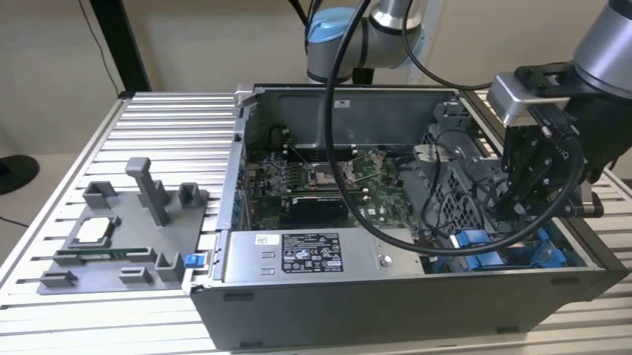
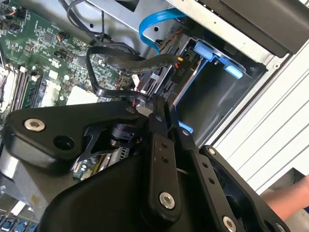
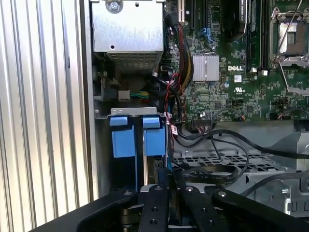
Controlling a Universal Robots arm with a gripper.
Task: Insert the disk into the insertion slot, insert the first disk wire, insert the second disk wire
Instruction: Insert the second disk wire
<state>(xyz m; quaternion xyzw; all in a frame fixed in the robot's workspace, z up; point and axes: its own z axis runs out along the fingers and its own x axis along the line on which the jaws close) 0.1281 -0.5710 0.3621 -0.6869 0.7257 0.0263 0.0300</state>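
Note:
My gripper (image 1: 516,216) reaches down into the open computer case at the exterior view's right. Its black fingers (image 2: 159,126) stand close together, and the end of a flat black disk wire (image 2: 113,92) runs in between their tips. In the first wrist view that disk wire (image 3: 215,175) loops back to the gripper (image 3: 169,187). Just past the fingertips is the insertion slot (image 3: 102,145), a grey-walled bay. The disk's blue carrier frame (image 3: 124,140) sits in it; the metal of the disk is mostly hidden. The same slot (image 2: 217,92) shows blue clips (image 2: 208,51) at its mouth.
A light blue cable (image 2: 149,26) arcs above the bay. The green motherboard (image 3: 231,82), the processor socket (image 3: 292,36) and the labelled silver power-supply box (image 1: 311,255) fill the case. A grey parts fixture (image 1: 129,237) stands on the slatted table (image 1: 168,126). A person's hand (image 2: 285,199) is close by.

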